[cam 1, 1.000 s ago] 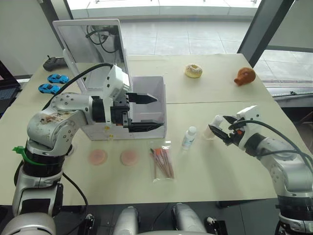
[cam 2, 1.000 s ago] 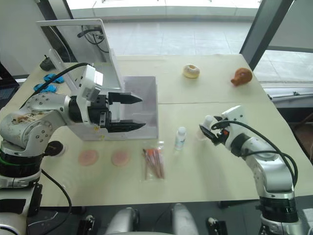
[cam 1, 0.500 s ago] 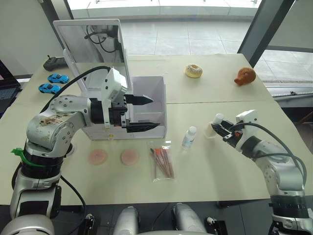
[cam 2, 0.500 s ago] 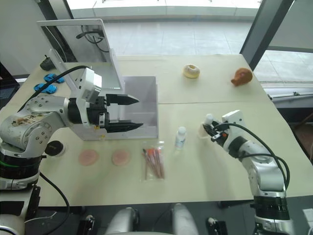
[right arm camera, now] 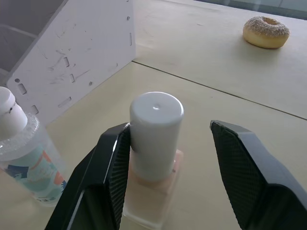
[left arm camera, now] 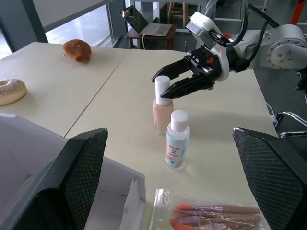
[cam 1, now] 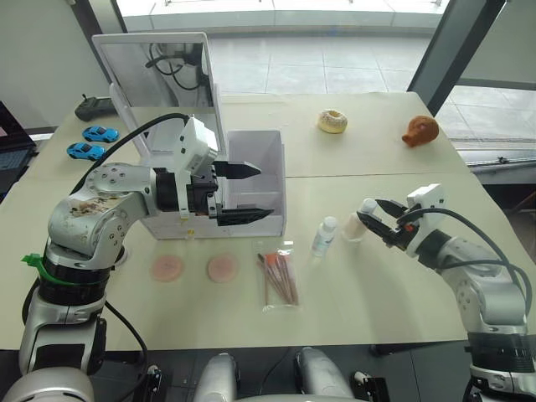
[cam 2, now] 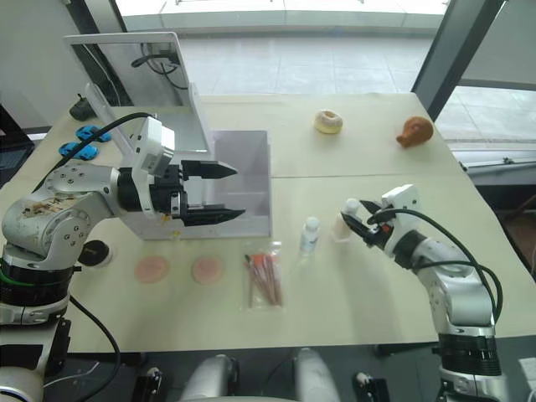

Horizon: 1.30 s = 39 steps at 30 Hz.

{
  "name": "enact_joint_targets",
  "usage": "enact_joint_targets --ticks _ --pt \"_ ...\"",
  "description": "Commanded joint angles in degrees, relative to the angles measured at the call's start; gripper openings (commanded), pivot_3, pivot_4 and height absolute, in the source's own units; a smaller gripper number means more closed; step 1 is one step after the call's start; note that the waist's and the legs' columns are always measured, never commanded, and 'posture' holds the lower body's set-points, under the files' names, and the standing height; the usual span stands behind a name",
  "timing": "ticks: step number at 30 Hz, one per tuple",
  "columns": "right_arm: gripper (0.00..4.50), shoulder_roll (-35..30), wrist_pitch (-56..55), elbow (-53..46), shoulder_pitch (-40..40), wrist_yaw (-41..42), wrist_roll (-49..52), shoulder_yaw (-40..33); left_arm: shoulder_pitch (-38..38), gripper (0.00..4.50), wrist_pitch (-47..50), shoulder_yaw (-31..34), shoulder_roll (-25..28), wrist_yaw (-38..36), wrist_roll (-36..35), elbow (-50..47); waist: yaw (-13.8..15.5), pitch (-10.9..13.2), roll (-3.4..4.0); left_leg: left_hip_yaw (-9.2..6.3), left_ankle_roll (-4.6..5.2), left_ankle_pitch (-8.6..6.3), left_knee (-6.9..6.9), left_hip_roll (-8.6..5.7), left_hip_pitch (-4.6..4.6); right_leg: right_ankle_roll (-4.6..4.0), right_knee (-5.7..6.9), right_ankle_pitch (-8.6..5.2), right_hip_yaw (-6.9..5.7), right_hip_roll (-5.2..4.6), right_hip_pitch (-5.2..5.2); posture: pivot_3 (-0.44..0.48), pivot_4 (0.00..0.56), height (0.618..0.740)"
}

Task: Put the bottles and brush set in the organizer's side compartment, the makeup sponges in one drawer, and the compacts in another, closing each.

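Right gripper [cam 1: 373, 219] spread wide around foundation bottle [cam 1: 355, 226], mid-right of frame; needed closing, then lifting to organizer [cam 1: 251, 180]. Left gripper [cam 1: 251, 193] open.

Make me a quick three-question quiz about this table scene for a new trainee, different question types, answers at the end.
1. True or false: the right gripper is open around the white-capped bottle.
2. Multiple choice: what lies on the table in front of the organizer, next to the brush set? A) two pink sponges B) a doughnut C) two toy cars
3. Fill in: the clear bottle stands ____ the organizer and the white-capped bottle.

Key: 1 true; 2 A, the sponges; 3 between.
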Motion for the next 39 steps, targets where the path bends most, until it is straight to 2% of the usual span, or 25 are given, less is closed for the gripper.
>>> enact_joint_targets --ticks 1,13,16,19,27,30,33,36,39 --pt "2.61 -0.5 1.04 -3.3 -1.55 -0.56 0.36 -0.17 -0.04 4.5 -1.35 0.63 0.03 0.11 0.43 -0.98 -0.04 0.0 0.0 0.0 0.0 0.0 0.0 0.0 0.0 0.0 0.0 0.0 0.0 0.0 0.0 0.0 0.15 0.74" --pt "2.61 0.23 1.89 -4.41 0.3 -0.41 0.38 1.41 0.06 4.5 -1.72 0.59 0.09 -0.14 1.89 -1.12 -0.04 0.0 0.0 -0.02 0.0 0.0 0.0 0.0 0.0 0.0 0.0 0.0 -0.01 0.01 0.0 0.0 0.15 0.74" --pt "2.07 0.78 1.95 -4.37 -0.08 0.13 2.35 0.52 0.08 4.5 -1.56 0.62 -0.05 0.18 2.05 -1.21 -0.04 0.0 0.0 -0.02 0.0 0.0 0.0 0.0 0.0 0.0 0.01 0.0 -0.01 0.01 0.0 0.0 0.15 0.74" --pt "1.06 0.63 2.16 -4.6 -0.09 0.75 3.5 0.07 1.13 4.5 -0.37 1.35 0.23 0.37 0.94 -2.46 -0.02 0.0 0.0 -0.03 0.0 0.0 0.0 0.0 0.0 -0.01 0.0 0.0 -0.01 0.01 0.0 0.0 0.15 0.74" --pt "0.97 -1.39 2.93 -5.21 -1.91 2.83 5.02 -0.33 2.74 4.5 -0.68 4.33 1.66 -0.45 -0.23 -2.83 -0.03 0.01 0.01 -0.03 0.0 0.0 0.0 0.0 -0.01 0.0 0.0 0.0 -0.02 0.0 -0.01 0.0 0.15 0.74" --pt "0.97 -3.21 5.69 -6.33 -6.23 5.12 8.29 -0.69 3.91 4.5 -0.78 6.71 2.95 -0.99 -1.32 -3.3 -0.3 0.03 0.04 -0.03 0.0 0.0 0.0 0.01 0.0 -0.01 0.02 0.0 0.0 0.01 -0.03 0.0 0.15 0.74" --pt "0.97 -4.79 12.7 -6.58 -14.54 7.25 15.07 -1.05 6.84 4.5 -1.53 9.68 6.16 -1.78 -1.28 -4.1 -0.71 0.08 0.12 -0.04 0.0 0.0 -0.03 0.04 0.01 -0.01 0.03 0.01 0.02 0.08 -0.05 0.0 0.15 0.74" --pt "0.97 -7.32 19.13 -4.27 -28.56 12.52 18.15 3.61 12.61 4.5 -0.48 20.02 9.62 -2.29 -4.93 -5.92 -0.96 0.15 0.22 -0.1 0.0 0.0 -0.08 0.06 0.03 -0.14 0.01 0.08 -0.03 0.09 -0.07 0.0 0.15 0.74" --pt "0.97 -5.17 20.24 -1.11 -38.17 16.14 17.8 8.47 18.94 4.5 1.12 27.4 11.43 -0.83 -6.97 -7.68 -1.31 0.18 0.22 -0.15 0.01 0.0 -0.1 0.13 0.04 -0.22 0.03 0.09 -0.08 0.11 -0.12 0.0 0.15 0.74"
